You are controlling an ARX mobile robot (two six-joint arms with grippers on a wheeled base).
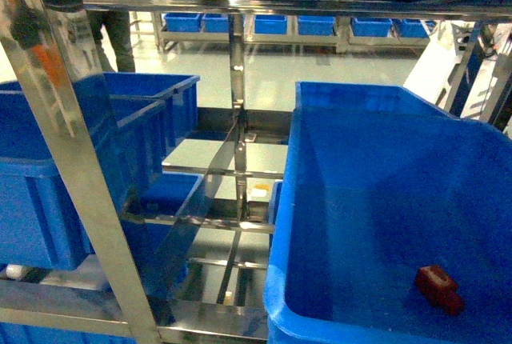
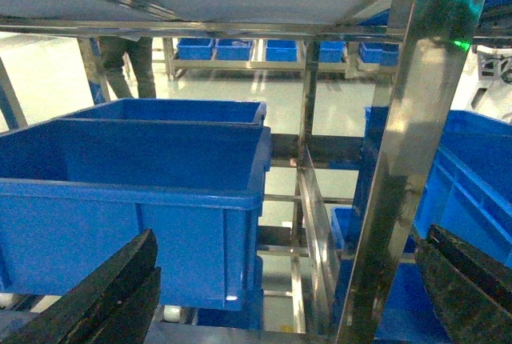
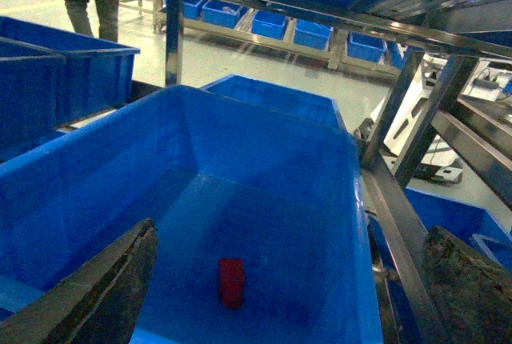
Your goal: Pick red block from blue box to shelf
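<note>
Right wrist view: red block (image 3: pixel 232 282) on crate floor (image 3: pixel 264 224), between spread, empty jaws.

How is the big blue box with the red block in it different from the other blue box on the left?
The blue box on the right holds the red block; nothing shows inside the left crate, though its floor is hidden from view. In the head view, the right box looks wider and nearer than the left crate. Both are bright blue plastic and sit in the shelf.

The open left hand (image 2: pixel 280 296) faces blue crates (image 2: pixel 136 192) on the shelf (image 2: pixel 404 168).
</note>
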